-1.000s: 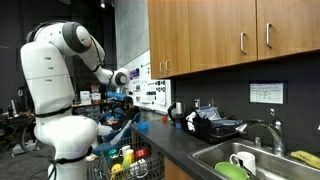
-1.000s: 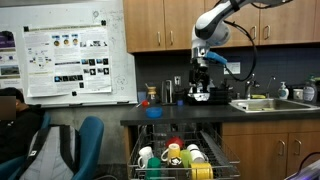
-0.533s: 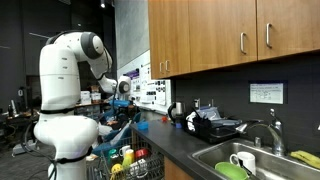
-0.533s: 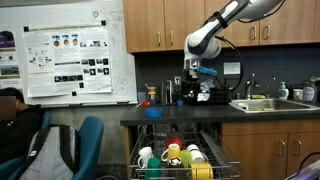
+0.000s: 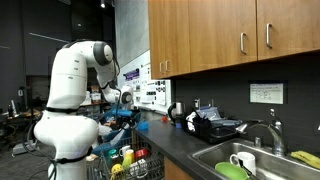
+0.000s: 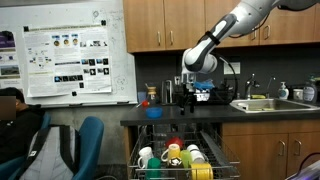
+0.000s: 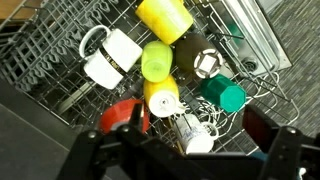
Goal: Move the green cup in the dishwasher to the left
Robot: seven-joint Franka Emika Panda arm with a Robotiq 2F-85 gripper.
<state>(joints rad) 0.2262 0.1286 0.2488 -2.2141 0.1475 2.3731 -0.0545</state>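
Observation:
The dishwasher's dark wire rack is pulled out and full of cups; it shows in both exterior views. In the wrist view the green cup stands upside down right of centre, beside a dark brown cup. A yellow cup, a yellow-green cup and another yellow cup lie to its left. My gripper is open and empty, high above the rack, its fingers framing a white mug. It also shows in both exterior views.
A large white mug and a red item sit in the rack's left part. A counter with a coffee machine and a blue bowl runs above the dishwasher. A steel sink holds a mug and a green dish. A person sits nearby.
The arm has moved out from the counter and lowered somewhat, bringing the gripper out over the open dishwasher rack. The cups have not moved.

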